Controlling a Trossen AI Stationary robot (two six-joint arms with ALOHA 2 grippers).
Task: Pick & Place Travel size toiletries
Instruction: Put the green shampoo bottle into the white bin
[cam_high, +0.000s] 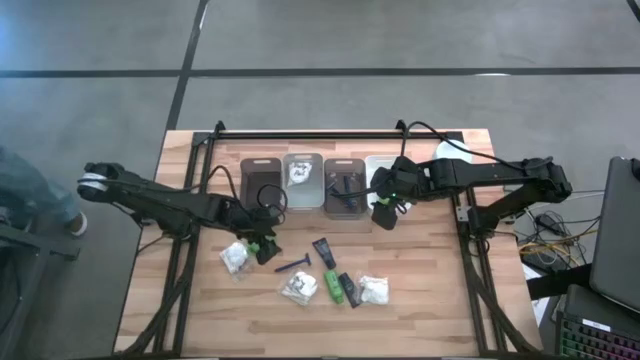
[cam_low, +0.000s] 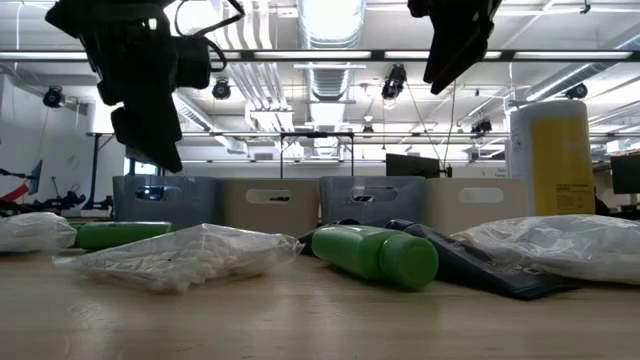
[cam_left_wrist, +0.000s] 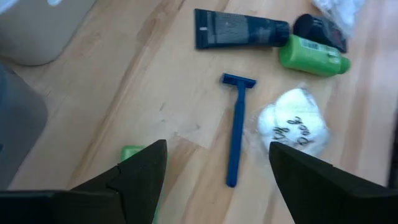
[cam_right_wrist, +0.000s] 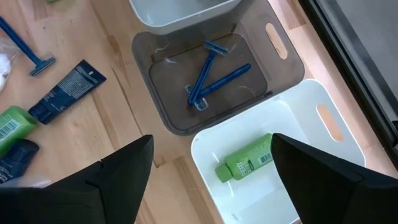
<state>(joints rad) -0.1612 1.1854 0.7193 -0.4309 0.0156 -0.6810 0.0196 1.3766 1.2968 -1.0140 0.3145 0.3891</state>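
Toiletries lie loose on the wooden table: a blue razor, two black tubes, a green bottle, and white wrapped packets. My left gripper hovers open above the table, near the razor's handle end, with another green bottle beside one finger. My right gripper hangs open and holds nothing, above the near edge of a grey bin with two razors in it and a white bin with a green bottle in it.
Four bins stand in a row at the table's far side: grey, white, grey, white. A tall yellow bottle shows at the right in the low view. Bare wood lies at the table's near left and near right.
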